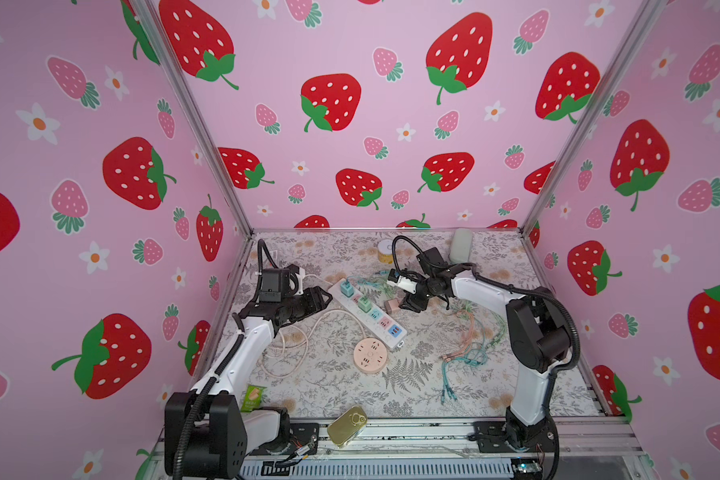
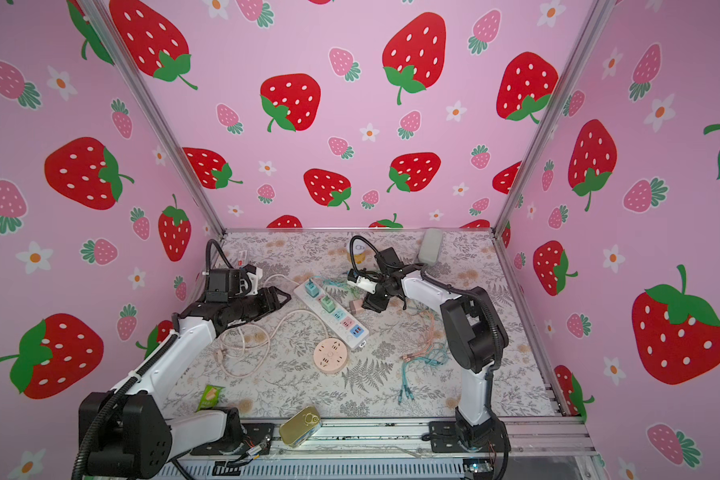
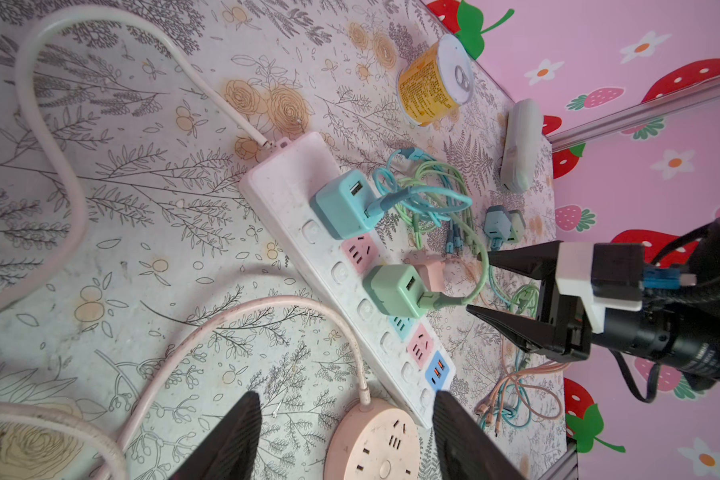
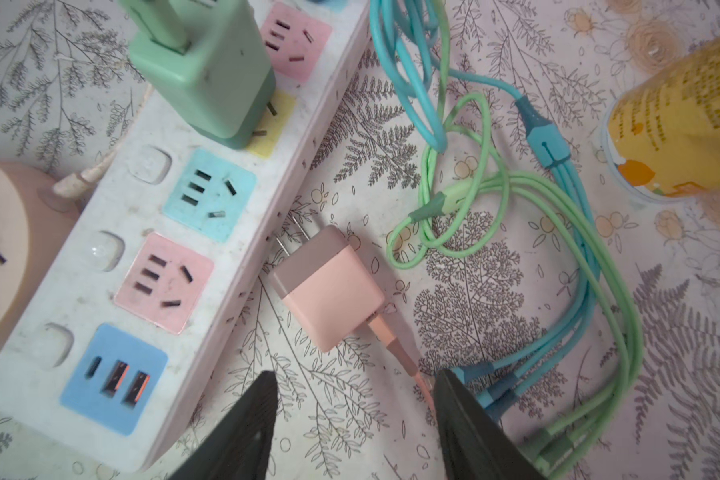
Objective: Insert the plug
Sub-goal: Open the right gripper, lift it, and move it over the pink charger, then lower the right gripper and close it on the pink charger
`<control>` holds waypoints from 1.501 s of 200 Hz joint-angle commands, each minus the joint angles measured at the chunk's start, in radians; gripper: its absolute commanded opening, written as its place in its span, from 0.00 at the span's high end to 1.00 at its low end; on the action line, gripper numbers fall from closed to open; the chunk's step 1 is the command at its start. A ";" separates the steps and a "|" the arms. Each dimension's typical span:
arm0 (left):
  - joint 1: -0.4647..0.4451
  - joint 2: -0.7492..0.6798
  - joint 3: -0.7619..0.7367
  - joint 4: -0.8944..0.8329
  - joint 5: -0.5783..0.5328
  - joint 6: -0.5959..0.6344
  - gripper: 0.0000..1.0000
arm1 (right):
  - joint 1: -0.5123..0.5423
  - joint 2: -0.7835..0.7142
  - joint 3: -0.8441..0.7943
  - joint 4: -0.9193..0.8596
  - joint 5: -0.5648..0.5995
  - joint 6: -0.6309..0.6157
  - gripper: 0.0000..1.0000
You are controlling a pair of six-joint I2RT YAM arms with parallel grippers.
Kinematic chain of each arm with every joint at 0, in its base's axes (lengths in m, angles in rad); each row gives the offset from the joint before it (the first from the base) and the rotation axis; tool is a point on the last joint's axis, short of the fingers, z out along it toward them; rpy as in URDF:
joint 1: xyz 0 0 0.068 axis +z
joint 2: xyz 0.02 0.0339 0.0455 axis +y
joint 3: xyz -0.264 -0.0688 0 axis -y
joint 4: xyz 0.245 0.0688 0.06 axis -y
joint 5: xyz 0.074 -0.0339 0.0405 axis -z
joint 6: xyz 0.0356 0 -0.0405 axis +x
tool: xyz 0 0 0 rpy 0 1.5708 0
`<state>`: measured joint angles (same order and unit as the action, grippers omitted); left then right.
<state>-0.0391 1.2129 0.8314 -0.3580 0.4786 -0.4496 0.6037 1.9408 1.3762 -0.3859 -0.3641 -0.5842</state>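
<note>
Both gape empty — left end effector (image 3: 346,395) over the surface (image 3: 142,232), right end effector (image 4: 354,374) just behind the pink plug (image 4: 329,286) beside the edge of the power strip (image 4: 113,224).

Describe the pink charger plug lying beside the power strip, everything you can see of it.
The pink charger plug is a small rounded cube, plastic by its look: salmon body, duller mauve cap carrying two flat metal prongs. It is unplugged, lying on its side on the floral tablecloth, prongs aimed at the white power strip's side wall; contact there is unclear. A pink cable is plugged into its rear end. The right gripper hangs over that end, fingers open, not holding it.
</note>
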 commanded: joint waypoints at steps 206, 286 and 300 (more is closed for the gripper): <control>0.005 -0.207 -0.007 -0.136 -0.043 0.063 0.24 | 0.020 0.260 0.201 -0.064 -0.091 -0.061 0.33; 0.006 -0.214 -0.012 -0.127 -0.022 0.056 0.24 | 0.036 0.258 0.183 -0.011 -0.059 -0.036 0.38; 0.005 -0.215 -0.011 -0.127 -0.021 0.055 0.24 | 0.037 0.243 0.157 0.001 -0.050 -0.032 0.41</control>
<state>-0.0391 1.0122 0.8284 -0.4786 0.4438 -0.3973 0.6350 2.1796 1.5597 -0.3977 -0.4225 -0.6079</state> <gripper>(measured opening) 0.761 0.607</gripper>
